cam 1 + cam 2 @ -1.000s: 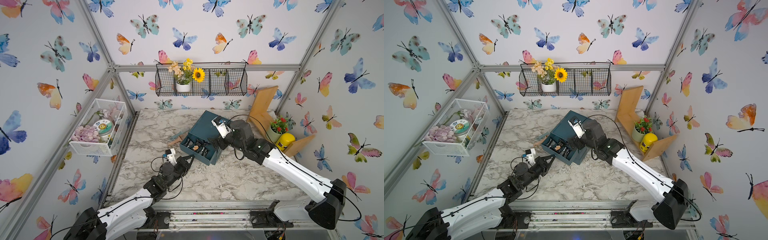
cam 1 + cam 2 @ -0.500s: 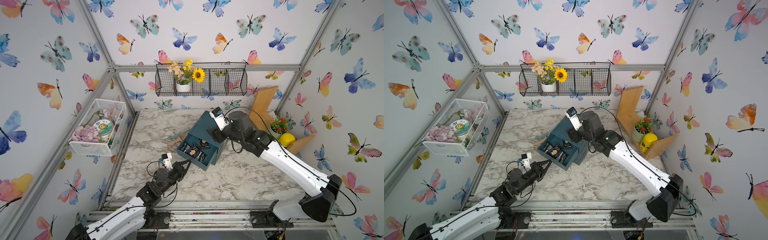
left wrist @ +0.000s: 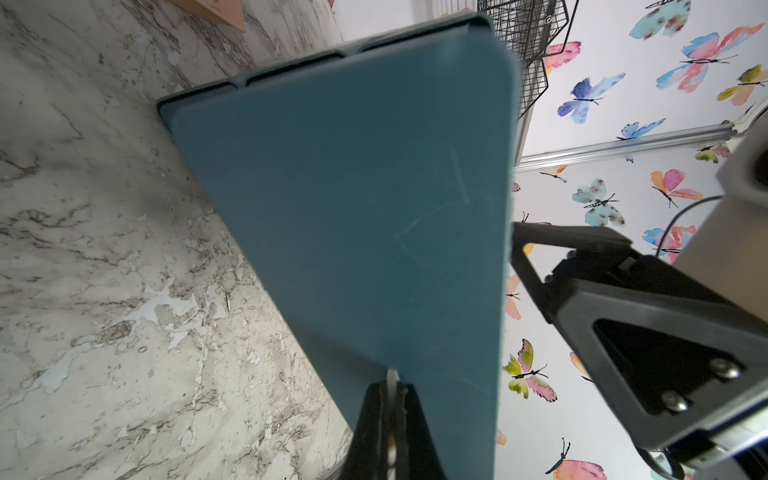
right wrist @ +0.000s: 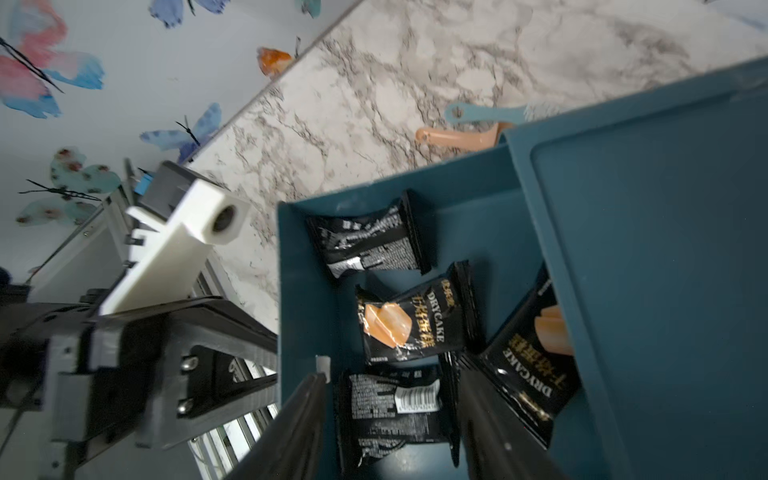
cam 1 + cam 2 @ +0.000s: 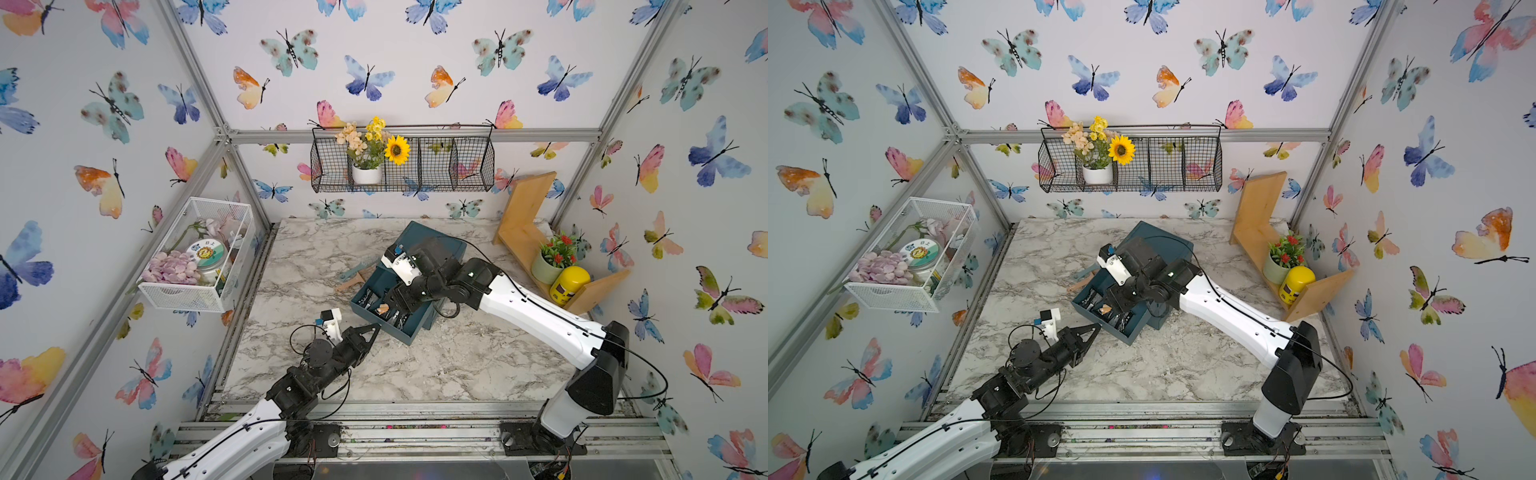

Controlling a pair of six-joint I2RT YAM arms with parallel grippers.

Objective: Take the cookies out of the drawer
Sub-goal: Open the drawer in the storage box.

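Place: robot test cell, dressed homelike.
Frame: aluminium rails [image 5: 540, 135] enclosed it.
Walls: wore butterfly wallpaper [image 5: 365, 79].
Base: robot arms [image 5: 536, 316] were mounted at the tabletop's [image 5: 415, 365] front edge.

1. The right claw [image 4: 390, 372] is above the open drawer [image 4: 307, 291], with a cookie packet [image 4: 395, 411] below its fingers.
2. Just ahead of its tips lies a second packet [image 4: 411, 328]; a third packet [image 4: 370, 241] lies farther ahead.
3. A fourth packet [image 4: 528, 361] lies beside one finger, partly under the cabinet [image 4: 665, 249].
4. The left claw [image 3: 392, 384] is clamped on the drawer's front, outside it.
5. Two utensils [image 4: 482, 112] lie on the table [image 4: 374, 83] beyond the drawer.
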